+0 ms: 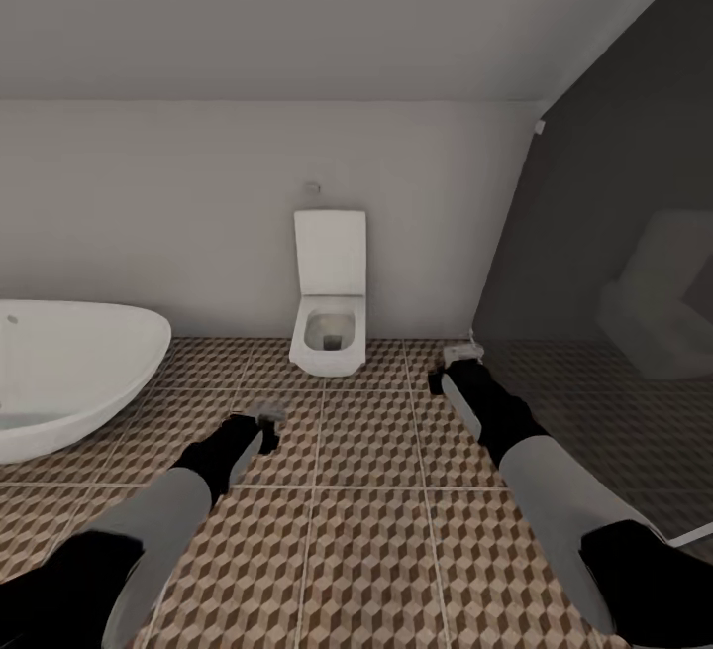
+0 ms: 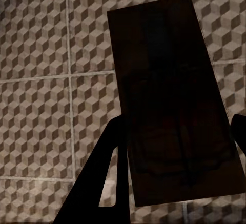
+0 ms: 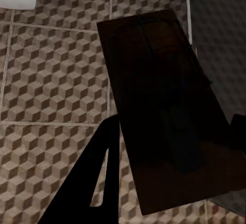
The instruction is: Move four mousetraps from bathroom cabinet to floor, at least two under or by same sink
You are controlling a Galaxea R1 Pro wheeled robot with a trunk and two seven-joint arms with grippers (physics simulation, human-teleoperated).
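Head view: both arms [image 1: 198,490] outstretched.

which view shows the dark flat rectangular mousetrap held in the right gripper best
The right wrist view: the dark flat rectangular mousetrap fills the frame's middle between the right gripper fingers, with faint wire parts visible on top. The head view shows just a small pale end of it at the arm's tip. The left wrist view shows a different trap.

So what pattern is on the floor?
Brown, beige and white cubes on the bathroom floor, clearest in the head view.
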